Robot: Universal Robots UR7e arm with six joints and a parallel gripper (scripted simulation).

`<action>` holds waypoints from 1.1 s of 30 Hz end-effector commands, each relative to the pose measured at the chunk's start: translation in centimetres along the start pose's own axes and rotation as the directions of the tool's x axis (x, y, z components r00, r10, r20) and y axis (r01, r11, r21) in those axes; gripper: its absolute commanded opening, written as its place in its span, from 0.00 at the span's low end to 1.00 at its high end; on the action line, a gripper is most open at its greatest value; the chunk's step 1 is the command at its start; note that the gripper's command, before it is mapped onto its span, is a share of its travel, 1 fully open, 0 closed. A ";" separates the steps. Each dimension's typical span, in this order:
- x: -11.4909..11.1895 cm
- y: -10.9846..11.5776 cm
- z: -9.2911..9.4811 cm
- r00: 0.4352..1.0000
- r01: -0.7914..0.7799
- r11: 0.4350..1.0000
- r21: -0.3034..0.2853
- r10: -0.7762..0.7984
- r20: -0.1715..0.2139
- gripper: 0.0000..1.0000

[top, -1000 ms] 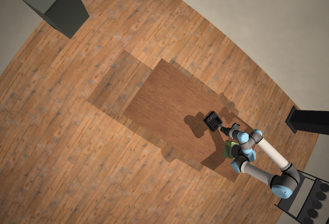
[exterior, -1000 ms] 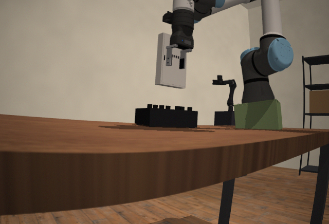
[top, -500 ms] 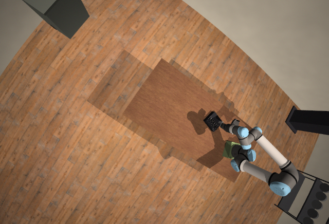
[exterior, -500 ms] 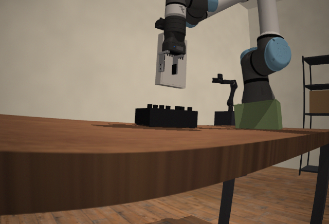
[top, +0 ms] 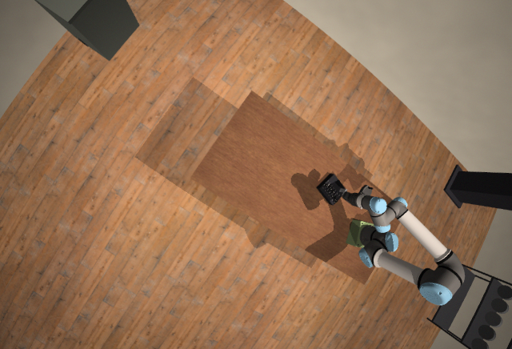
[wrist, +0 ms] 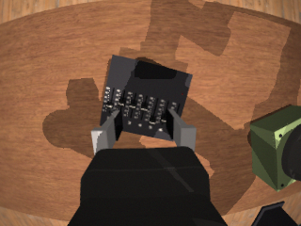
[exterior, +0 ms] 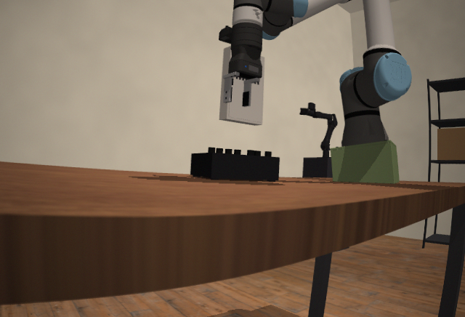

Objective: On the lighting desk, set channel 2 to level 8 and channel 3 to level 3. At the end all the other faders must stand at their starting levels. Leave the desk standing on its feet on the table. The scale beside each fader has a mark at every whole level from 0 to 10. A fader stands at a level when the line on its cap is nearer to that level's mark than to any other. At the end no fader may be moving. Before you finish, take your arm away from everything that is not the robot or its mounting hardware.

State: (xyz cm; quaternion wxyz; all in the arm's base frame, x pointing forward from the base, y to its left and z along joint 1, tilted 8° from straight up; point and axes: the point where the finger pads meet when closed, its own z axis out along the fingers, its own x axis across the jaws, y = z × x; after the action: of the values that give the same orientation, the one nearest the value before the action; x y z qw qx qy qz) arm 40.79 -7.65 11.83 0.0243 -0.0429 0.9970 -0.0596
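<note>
The black lighting desk (top: 332, 186) (exterior: 244, 167) (wrist: 123, 71) stands flat on the wooden table (top: 248, 150) (exterior: 112, 195) (wrist: 42, 56). Its row of fader caps sticks up from the top and sits at differing heights along the slots in the wrist view. The caps and scale marks are too small to read levels, and my right finger partly covers the rightmost faders. My gripper (exterior: 236, 97) (wrist: 144, 119) is open and empty, pointing down. It hangs above the desk with a clear gap in the exterior view. In the wrist view its fingertips overlap the desk's lower part.
The green block (top: 354, 232) (exterior: 364, 163) (wrist: 269, 146) under the arm's base stands to the right of the desk in the wrist view. A small black arm on a dark box (exterior: 316, 167) and a grey wall cabinet (exterior: 240, 114) stand behind in the exterior view.
</note>
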 end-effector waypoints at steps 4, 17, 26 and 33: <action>-2.4 6.7 5.2 0.981 -0.175 0.970 -0.166 0.186 0.049 1.00; -2.8 9.2 6.7 0.968 -0.231 0.946 -0.226 0.247 0.048 1.00; -2.8 9.2 6.7 0.968 -0.231 0.946 -0.226 0.247 0.048 1.00; -2.8 9.2 6.7 0.968 -0.231 0.946 -0.226 0.247 0.048 1.00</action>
State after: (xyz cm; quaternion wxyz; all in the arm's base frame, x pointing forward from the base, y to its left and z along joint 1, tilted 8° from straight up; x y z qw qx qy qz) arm 43.17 0.91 4.11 0.0634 0.0737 0.9937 0.0557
